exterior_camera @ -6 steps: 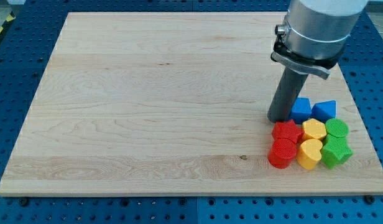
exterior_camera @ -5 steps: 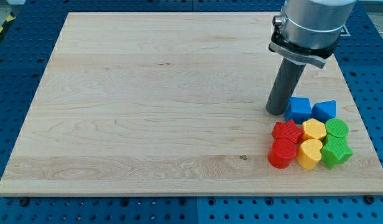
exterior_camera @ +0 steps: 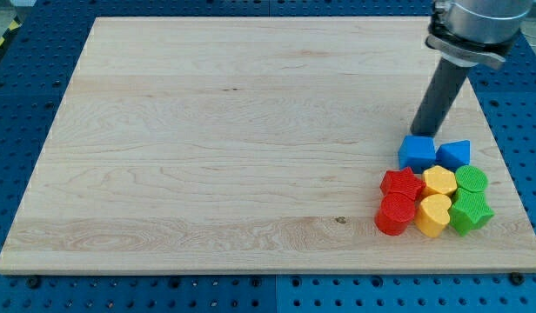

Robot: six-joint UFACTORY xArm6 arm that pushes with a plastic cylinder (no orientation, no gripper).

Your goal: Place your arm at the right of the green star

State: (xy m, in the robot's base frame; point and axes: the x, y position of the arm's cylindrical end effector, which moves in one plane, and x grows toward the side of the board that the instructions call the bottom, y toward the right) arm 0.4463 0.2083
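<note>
Sitting just above the blue block (exterior_camera: 416,153), my tip (exterior_camera: 422,133), a fingerless rod, has the green star (exterior_camera: 470,211) toward the frame's lower right.

Bright even light, sharp focus (soft short shadows), no glare.

The rod has swung toward the frame's upper right. Its tip (exterior_camera: 422,134), which stood on the board just left of the blue cube (exterior_camera: 416,153), now sits just above that cube, near the blue wedge (exterior_camera: 455,153). More of the arm's grey housing has left the frame's top edge.
</note>
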